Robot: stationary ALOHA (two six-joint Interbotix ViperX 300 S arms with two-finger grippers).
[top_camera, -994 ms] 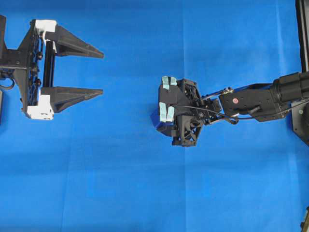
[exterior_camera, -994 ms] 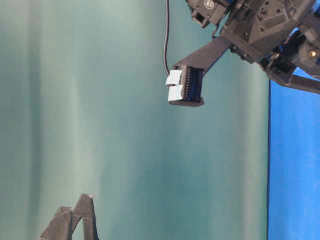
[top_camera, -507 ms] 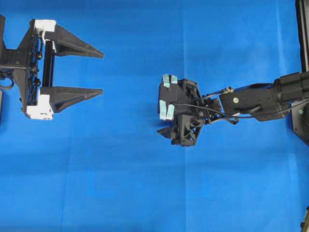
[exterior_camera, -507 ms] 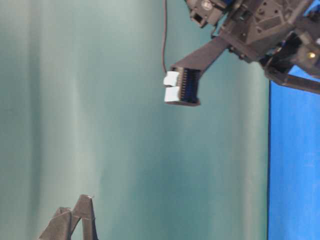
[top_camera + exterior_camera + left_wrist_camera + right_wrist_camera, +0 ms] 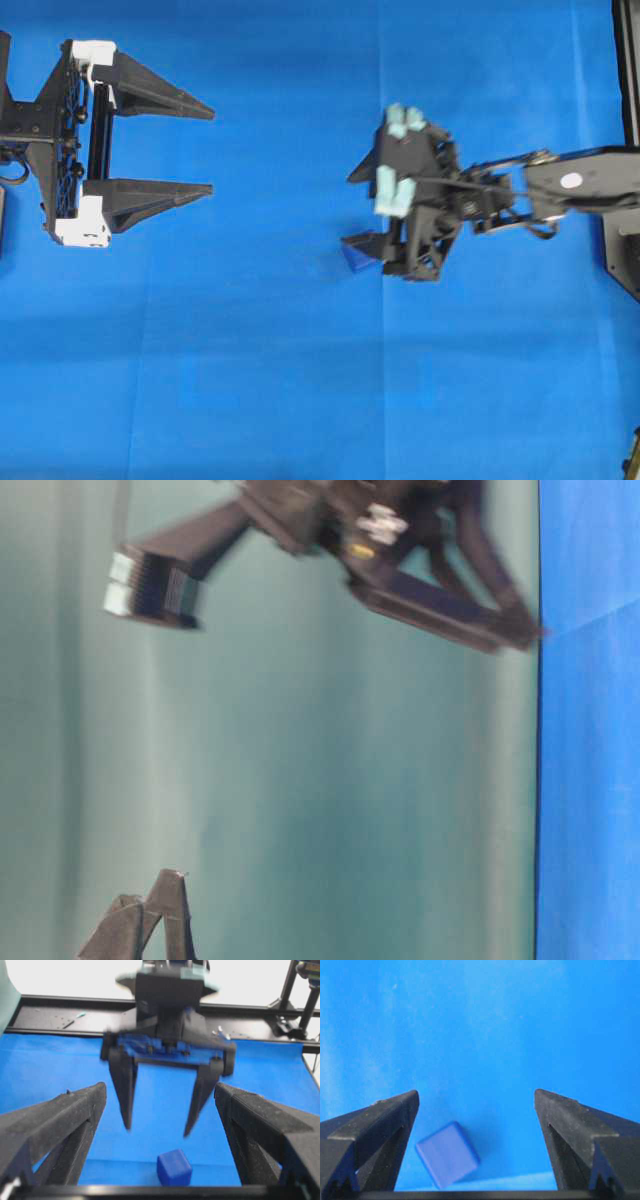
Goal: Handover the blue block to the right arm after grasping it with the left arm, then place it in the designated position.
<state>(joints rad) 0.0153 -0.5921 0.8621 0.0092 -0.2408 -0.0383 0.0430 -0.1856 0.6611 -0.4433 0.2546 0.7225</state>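
Dark-blue, rounded-edged cube: the blue block (image 5: 448, 1154) lies loose on the blue cloth (image 5: 300, 380) that covers the tabletop, held by neither pincer. In the right wrist view it sits turned at an angle between the two black fingers (image 5: 380, 1125), nearer the left-hand one of that picture and touching neither. In the left wrist view the block (image 5: 174, 1167) rests on the cloth below and slightly in front of the right pincer's finger ends. From overhead only a corner of the block (image 5: 356, 261) shows, at the lower left edge of the right pincer.

Right pincer (image 5: 362, 208): all black, pale tape patches on its body, jaws spread wide with nothing between them but the cloth. It hangs above the block, clear of it; its outline is smeared by motion blur in the overhead, table-level and left wrist views. The right arm (image 5: 575, 185) reaches in from the right edge of the overhead view.

Left pincer (image 5: 205, 148): black, long pointed fingers, white plastic blocks on its frame, jaws fully apart and empty. It sits at the left edge of the overhead view, well apart from block and right pincer, fingers pointing toward them.

Table-level view: the right pincer (image 5: 330, 590) appears blurred at the top, a teal backdrop (image 5: 300, 780) behind it.
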